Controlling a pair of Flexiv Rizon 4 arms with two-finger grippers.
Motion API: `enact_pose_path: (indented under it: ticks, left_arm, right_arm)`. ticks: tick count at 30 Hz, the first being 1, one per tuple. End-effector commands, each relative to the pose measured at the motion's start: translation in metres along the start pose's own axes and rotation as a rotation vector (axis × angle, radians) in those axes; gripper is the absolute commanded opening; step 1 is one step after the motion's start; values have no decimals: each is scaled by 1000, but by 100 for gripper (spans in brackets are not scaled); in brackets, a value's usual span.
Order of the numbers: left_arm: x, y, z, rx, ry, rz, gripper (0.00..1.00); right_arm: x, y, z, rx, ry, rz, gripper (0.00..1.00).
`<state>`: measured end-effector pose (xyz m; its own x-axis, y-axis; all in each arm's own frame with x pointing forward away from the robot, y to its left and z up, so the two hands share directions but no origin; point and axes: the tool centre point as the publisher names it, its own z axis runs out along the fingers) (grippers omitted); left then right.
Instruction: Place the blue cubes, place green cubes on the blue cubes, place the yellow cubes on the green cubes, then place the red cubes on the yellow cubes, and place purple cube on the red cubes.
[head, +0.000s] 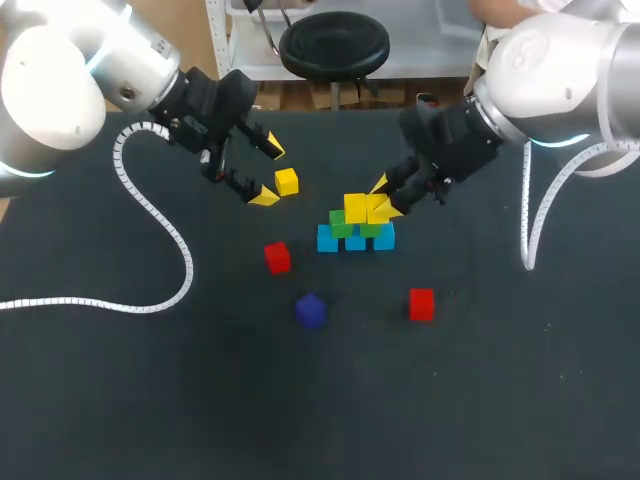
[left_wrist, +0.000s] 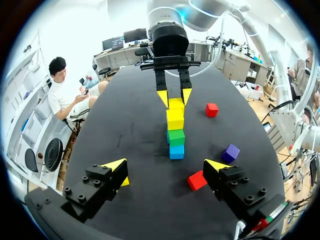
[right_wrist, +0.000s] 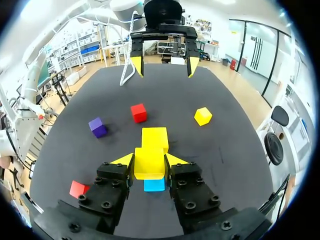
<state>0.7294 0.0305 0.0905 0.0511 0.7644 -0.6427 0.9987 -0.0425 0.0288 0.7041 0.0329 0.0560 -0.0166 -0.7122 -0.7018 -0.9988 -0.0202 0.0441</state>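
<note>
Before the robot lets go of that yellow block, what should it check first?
1. The right gripper is shut on the held yellow cube: ok.
2. The held yellow cube sits flat on the green cubes: cannot tell.
3. The blue cubes lie side by side under the green cubes: ok.
4. The second yellow cube rests on the green cubes: ok.
5. The left gripper is open and away from the stack: ok.
6. The red cubes and the purple cube lie apart from the stack: ok.
</note>
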Motion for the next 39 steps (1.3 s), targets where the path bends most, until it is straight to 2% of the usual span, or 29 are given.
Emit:
enact_pose_path:
  ticks: [1,7,8,10,14,20,22,24,28,29,31,37,39]
  left_arm:
    - [0,1,0,1,0,1,100]
    - [0,1,0,1,0,1,100]
    - [0,1,0,1,0,1,100]
    - [0,1,0,1,0,1,100]
    - [0,1,0,1,0,1,100]
    - [0,1,0,1,0,1,100]
    - [0,1,0,1,0,1,100]
    - [0,1,0,1,0,1,100]
    - [0,1,0,1,0,1,100]
    - [0,1,0,1,0,1,100]
    - [0,1,0,1,0,1,100]
    - [0,1,0,1,0,1,100]
    - [0,1,0,1,0,1,100]
  right_arm:
    - [0,-2,1,-4,-1,-1,0]
    - [0,-2,1,-5,-1,-1,0]
    - [0,-3,1,-5,-1,0,6]
    - [1,-3,2,-9,-1,2,36]
    - [1,-3,2,-12,-4,2,45]
    - [1,-3,0,-7,-10,6,50]
    - [1,-3,-1,-4,-11,5,67]
    - [2,-4,-3,2,-12,7,71]
    - [6,-4,-9,24,-13,17,58]
    - [7,-4,-11,29,-13,19,49]
    - [9,-3,-14,38,-12,24,45]
    - [15,4,-23,52,-15,36,15]
    - [16,6,-22,43,-21,38,16]
